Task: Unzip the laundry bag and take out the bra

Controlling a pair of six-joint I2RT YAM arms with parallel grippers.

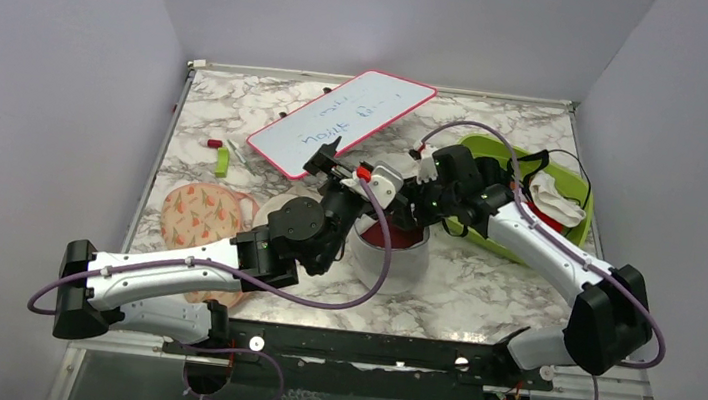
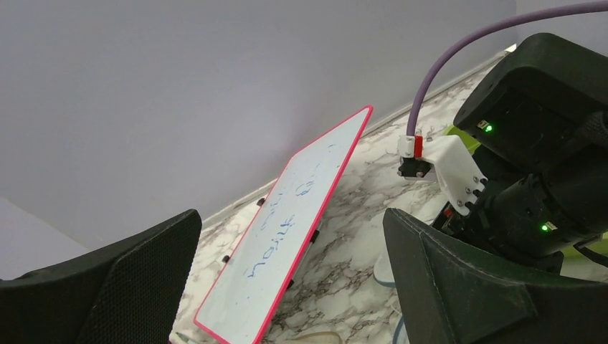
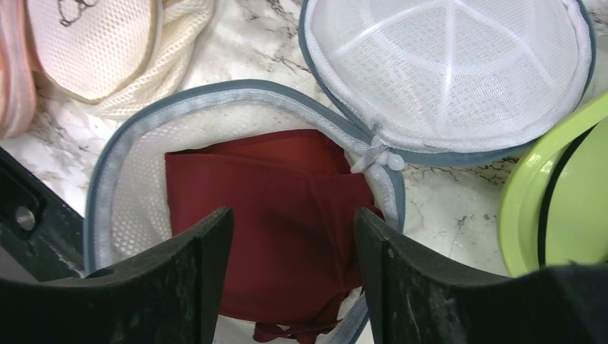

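One step seems left: the laundry bag point(image 3: 133, 208) sits unzipped in the middle of the surface point(image 1: 491, 286), lid point(image 3: 452, 72) flipped far, the bra point(image 3: 236, 179) folded inside, and the right jaws, apart above it, must drop and pinch fabric, while the left jaws gape empty.

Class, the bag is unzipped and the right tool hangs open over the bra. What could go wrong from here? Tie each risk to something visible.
1. The left tool is open, facing the whiteboard and holding nothing. Lifting the bra may drag the unheld laundry bag up too.
2. The right tool sits close to the bag's mesh wall, so closing could pinch mesh along with fabric.
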